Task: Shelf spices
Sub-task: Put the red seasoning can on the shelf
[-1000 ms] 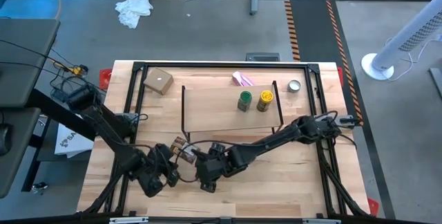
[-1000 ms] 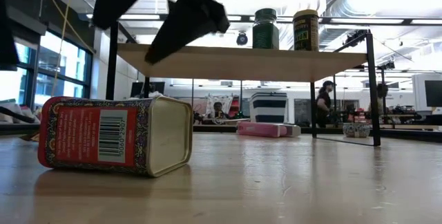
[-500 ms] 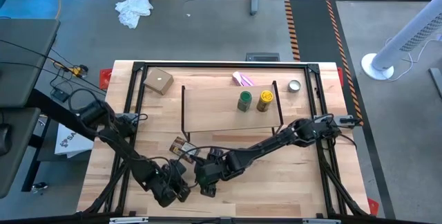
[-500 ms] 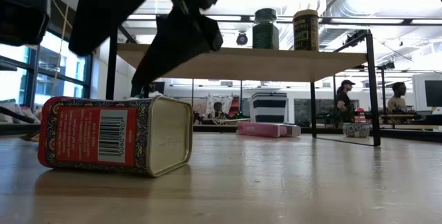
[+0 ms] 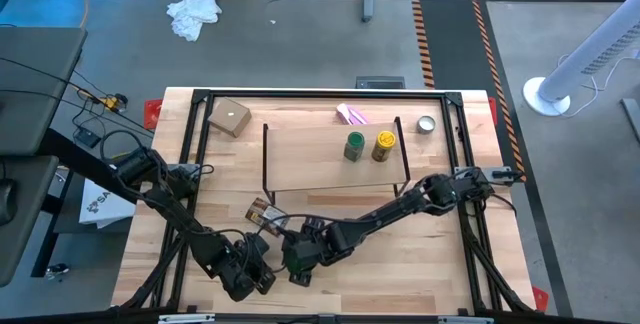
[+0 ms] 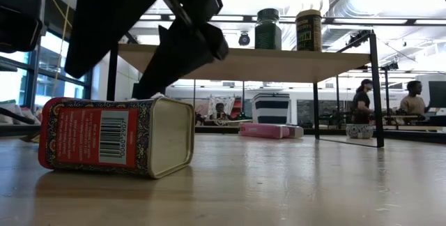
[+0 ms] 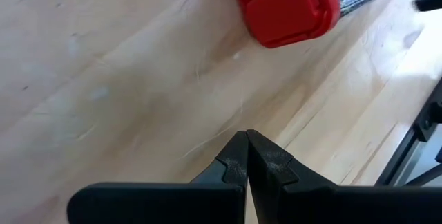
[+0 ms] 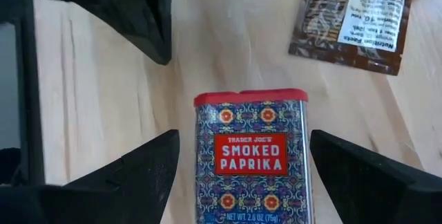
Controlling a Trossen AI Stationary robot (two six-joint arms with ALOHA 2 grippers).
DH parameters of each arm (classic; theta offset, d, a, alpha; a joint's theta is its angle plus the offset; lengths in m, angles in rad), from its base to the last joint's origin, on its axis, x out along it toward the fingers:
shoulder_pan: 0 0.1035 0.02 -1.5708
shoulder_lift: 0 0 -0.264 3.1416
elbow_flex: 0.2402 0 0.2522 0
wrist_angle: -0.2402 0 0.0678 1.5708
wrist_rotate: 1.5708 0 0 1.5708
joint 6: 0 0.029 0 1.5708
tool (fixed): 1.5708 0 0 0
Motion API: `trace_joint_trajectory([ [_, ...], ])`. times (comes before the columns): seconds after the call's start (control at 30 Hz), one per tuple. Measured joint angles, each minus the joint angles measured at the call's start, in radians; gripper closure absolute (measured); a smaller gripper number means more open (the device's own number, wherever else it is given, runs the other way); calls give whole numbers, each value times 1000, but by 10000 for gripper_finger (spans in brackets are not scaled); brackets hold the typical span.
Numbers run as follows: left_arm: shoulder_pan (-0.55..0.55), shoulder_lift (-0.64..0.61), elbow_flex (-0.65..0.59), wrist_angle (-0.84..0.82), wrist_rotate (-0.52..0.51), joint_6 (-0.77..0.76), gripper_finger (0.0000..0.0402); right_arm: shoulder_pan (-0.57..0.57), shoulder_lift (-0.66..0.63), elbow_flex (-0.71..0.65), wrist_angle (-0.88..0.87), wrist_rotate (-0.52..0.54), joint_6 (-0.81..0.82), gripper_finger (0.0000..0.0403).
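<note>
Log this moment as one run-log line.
right gripper: open, straddling fallen paprika tin | left gripper: shut, beside tin | green-lidded jar, yellow jar: on shelf | brown packet: on table

You get one camera straight overhead, taking in the whole table (image 5: 420, 264) and the floor around it. Another sits at tabletop height, close to the paprika tin (image 6: 115, 137), facing level across to the shelf (image 6: 244, 62) and the room behind. Each wrist camera looks down from close range — the right one shares that tin (image 8: 252, 155) with the low view, and the left catches its red lid (image 7: 286, 6).
</note>
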Motion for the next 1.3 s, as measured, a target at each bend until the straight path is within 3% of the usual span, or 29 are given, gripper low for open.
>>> trace_joint_trajectory([
  [0.83, 0, 0, 0, 2, 6, -14, 401, 29, 47, 2, 5, -5, 0, 81],
  [1.07, 0, 0, 0, 2, 6, -10, 401, 29, 48, 2, 27, -70, -3, 81],
  [1.3, 0, 0, 0, 2, 9, -15, 401, 34, 55, 2, -8, -12, -32, 81],
])
